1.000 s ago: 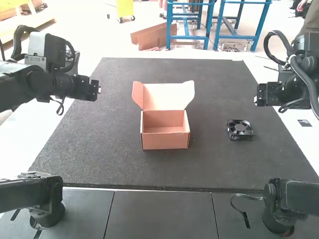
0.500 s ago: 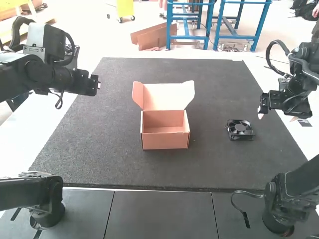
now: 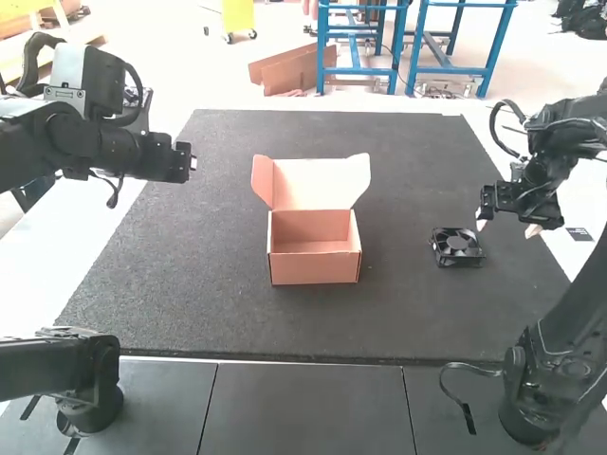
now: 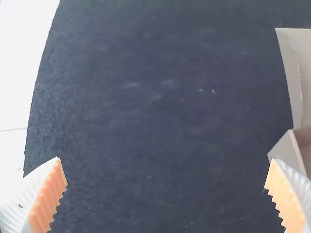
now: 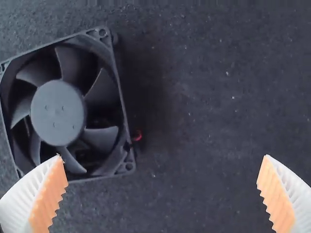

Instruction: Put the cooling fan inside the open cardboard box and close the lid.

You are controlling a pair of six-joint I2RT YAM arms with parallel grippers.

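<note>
From above, the cardboard box [image 3: 314,248] stood open at the middle of the black mat [image 3: 190,275] that covered the counter [image 3: 38,256], with its lid [image 3: 318,182] raised at the far side. The cooling fan [image 3: 458,245] lay flat on the mat to the right of the box, apart from it. The left tool [image 3: 186,163] hung over the mat's left part, well apart from the box. The right tool [image 3: 507,222] pointed down just beside the fan. In the left wrist view the left tool [image 4: 165,206] was spread wide and held nothing — bare mat lay between its orange-padded fingers [image 4: 46,199], and a corner of the box showed by one of them. In the right wrist view the right tool [image 5: 163,199] was likewise wide open and empty — the fan lay blades up on the mat, close by one finger, with a small red wire end [image 5: 138,136] at its edge.
</note>
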